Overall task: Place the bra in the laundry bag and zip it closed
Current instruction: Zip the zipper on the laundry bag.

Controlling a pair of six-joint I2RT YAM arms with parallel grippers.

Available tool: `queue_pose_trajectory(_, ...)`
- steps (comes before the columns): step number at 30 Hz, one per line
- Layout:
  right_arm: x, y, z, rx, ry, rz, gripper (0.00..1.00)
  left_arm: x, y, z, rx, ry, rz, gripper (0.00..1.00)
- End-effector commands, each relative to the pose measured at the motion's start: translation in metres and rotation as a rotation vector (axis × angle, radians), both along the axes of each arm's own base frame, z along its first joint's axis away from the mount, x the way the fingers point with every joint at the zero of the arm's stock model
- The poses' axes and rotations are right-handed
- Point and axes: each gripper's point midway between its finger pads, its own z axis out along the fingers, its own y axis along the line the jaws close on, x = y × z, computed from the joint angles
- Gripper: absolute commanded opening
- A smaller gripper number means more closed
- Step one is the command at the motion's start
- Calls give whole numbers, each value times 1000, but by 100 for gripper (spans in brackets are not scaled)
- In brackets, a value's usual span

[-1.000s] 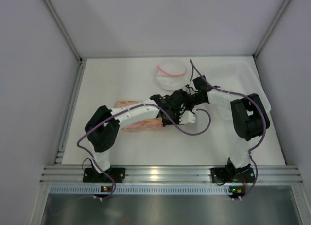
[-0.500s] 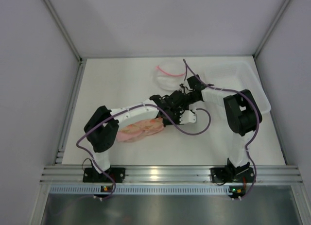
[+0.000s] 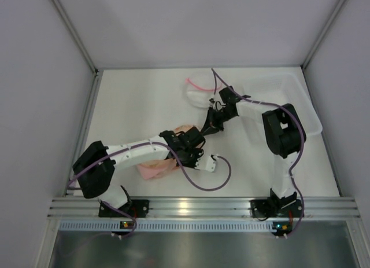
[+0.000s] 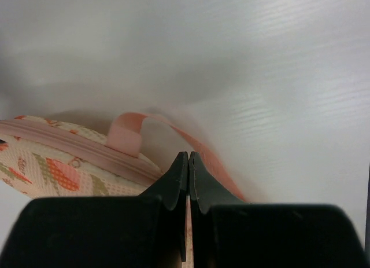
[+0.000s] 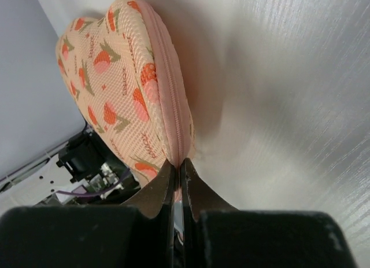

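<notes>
My right tool (image 5: 178, 164) is pinched on the zip seam of the laundry bag (image 5: 115, 77), which stands on edge just ahead of its tips. My left tool (image 4: 188, 159) clamps the bag's zip edge, I judge to brace against the zip's drag. The bra is hidden, presumably inside.

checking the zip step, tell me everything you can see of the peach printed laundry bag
The peach mesh-like fabric laundry bag has a red-orange fruit-like print with green leaves and pink zip edging, zipped shut where visible. It lies on the white table, partly under the left arm. A pink strap loops off its rim. The right end effector is shut on the edging; the left end effector is shut on the edging too.
</notes>
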Motion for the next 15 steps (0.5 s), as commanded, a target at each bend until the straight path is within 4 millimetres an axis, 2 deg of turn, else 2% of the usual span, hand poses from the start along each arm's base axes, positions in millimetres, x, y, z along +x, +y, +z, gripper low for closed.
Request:
queue_pose_trajectory(1, 38, -5, 8, -15, -147, -6, 0, -46, 38, -2, 79, 113, -111, 0)
queue_pose_trajectory(5, 44, 0, 14, 7, -175, 15, 0, -53, 50, -1, 93, 104, -163, 0)
queue_pose_trajectory(6, 46, 4, 21, 29, -177, 26, 8, -48, 51, 0, 106, 85, -143, 0)
queue_pose_trajectory(7, 46, 7, 28, 41, -190, 30, 45, -42, 46, 0, 110, 77, -124, 0)
queue_pose_trajectory(8, 45, 8, 34, 52, -198, 27, 58, -37, 41, 1, 110, 69, -104, 0)
queue_pose_trajectory(10, 41, 9, 43, 72, -198, 28, 73, -17, 22, 6, 83, 78, -4, 0)
queue_pose_trajectory(11, 39, 8, 51, 77, -211, 29, 75, -9, 14, 10, 65, 88, 31, 0)
queue_pose_trajectory(12, 34, 4, 48, 61, -198, 28, 75, -1, 12, 3, 78, 124, 101, 0)
queue_pose_trajectory(13, 32, 0, 47, 54, -195, 20, 75, 6, 5, 5, 63, 134, 130, 0)
queue_pose_trajectory(14, 29, -2, 52, 56, -201, 13, 76, 20, -8, 16, 19, 123, 159, 0)
queue_pose_trajectory(15, 21, -7, 44, 40, -168, 3, 76, 30, -9, 17, 2, 134, 215, 0)
